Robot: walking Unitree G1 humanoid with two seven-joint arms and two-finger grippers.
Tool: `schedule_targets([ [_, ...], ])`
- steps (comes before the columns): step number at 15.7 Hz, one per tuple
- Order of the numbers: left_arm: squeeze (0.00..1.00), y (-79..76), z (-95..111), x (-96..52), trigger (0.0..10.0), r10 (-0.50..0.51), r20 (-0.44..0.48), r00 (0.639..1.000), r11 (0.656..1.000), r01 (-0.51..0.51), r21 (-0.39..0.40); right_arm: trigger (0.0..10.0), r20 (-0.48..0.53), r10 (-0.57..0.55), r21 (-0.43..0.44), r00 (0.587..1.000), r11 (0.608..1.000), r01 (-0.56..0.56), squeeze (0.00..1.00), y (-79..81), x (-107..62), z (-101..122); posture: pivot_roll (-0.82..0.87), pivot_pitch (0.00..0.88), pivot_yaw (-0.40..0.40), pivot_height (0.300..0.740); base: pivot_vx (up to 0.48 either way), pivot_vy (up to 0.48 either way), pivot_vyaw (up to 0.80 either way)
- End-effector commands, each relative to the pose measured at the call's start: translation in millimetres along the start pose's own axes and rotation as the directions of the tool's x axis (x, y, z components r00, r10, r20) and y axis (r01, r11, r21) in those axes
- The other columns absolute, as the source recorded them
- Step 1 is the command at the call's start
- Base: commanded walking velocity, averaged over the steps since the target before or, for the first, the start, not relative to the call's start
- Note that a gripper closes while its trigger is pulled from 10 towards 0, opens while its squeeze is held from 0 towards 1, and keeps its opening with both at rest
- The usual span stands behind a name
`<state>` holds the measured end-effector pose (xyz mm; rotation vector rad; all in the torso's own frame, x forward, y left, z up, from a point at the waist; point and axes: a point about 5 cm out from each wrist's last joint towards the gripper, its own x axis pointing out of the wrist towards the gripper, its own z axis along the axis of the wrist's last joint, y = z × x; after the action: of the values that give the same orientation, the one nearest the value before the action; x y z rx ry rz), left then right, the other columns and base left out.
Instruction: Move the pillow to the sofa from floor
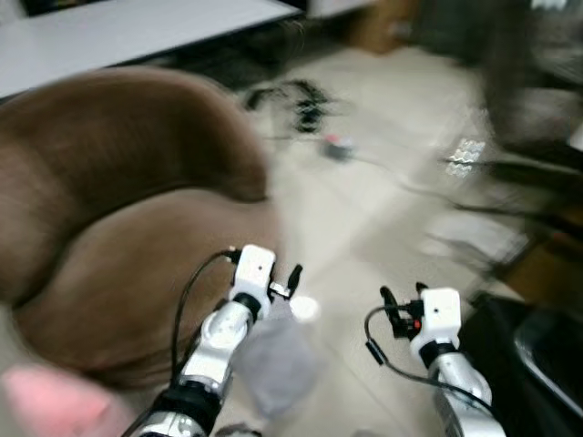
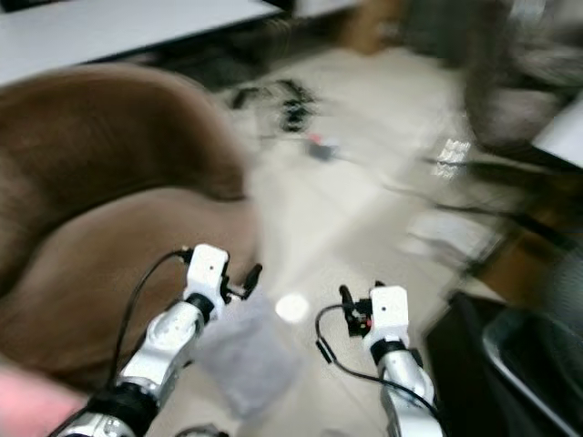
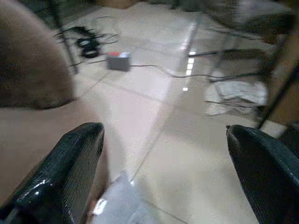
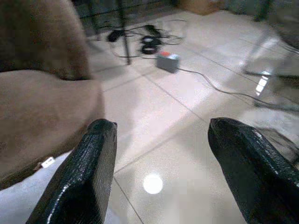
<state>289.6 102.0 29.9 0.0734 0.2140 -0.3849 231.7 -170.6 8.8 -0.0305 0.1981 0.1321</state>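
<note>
A grey pillow (image 1: pixel 273 364) lies on the pale tiled floor, right against the front edge of the brown sofa (image 1: pixel 118 191). My left gripper (image 1: pixel 290 280) hovers just above the pillow's far end, open with nothing between its fingers; in the left wrist view the pillow (image 3: pixel 119 207) sits below the left gripper (image 3: pixel 163 135). My right gripper (image 1: pixel 404 297) is held out over bare floor to the pillow's right, also open and empty. The right wrist view has the sofa seat (image 4: pixel 42 116) and a pale corner of the pillow (image 4: pixel 23 205) beside the right gripper (image 4: pixel 161 126). The head views are blurred.
Black cables (image 1: pixel 296 100) and a small red and grey box (image 1: pixel 337 146) lie on the floor ahead. A white cloth (image 1: pixel 474 237) and dark furniture (image 1: pixel 537 346) stand to the right. A white table (image 1: pixel 109 32) is behind the sofa. A pink blurred shape (image 1: pixel 46 401) sits near left.
</note>
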Motion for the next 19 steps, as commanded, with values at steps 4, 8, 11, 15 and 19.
schedule_targets([
  [4,0.00,4.0,0.9,-2.1,10.0,0.022,-0.001,1.000,1.000,-0.022,0.014,10.0,-0.042,0.027,0.008,0.999,1.000,-0.026,0.00,7.6,3.5,-2.5,0.00,0.026,0.038,0.740,0.000,0.000,-0.19],
  [8,0.00,6.9,0.3,-2.6,10.0,0.036,-0.006,0.999,0.999,-0.036,0.020,10.0,-0.035,0.047,-0.024,0.998,0.999,-0.048,0.00,10.8,3.6,-1.1,0.00,0.032,0.035,0.740,0.000,0.000,-0.14],
  [11,0.00,3.9,-1.7,-3.2,10.0,0.034,-0.018,0.999,0.999,-0.034,0.027,10.0,-0.051,0.050,-0.015,0.997,0.999,-0.051,0.00,8.7,2.9,-2.1,0.00,0.038,0.032,0.740,0.000,0.000,0.00],
  [15,0.00,1.4,-5.5,-3.9,10.0,0.023,-0.046,0.999,0.999,-0.022,0.040,10.0,-0.058,0.071,-0.001,0.996,0.997,-0.071,0.00,12.4,0.8,-4.1,0.00,0.042,0.032,0.740,0.000,0.000,0.00],
  [19,0.00,3.8,-5.6,-3.1,10.0,0.049,-0.056,0.997,0.998,-0.046,0.051,10.0,-0.059,0.084,-0.004,0.995,0.996,-0.084,0.00,13.7,1.2,-3.8,0.00,0.042,0.031,0.740,0.000,0.000,0.00],
])
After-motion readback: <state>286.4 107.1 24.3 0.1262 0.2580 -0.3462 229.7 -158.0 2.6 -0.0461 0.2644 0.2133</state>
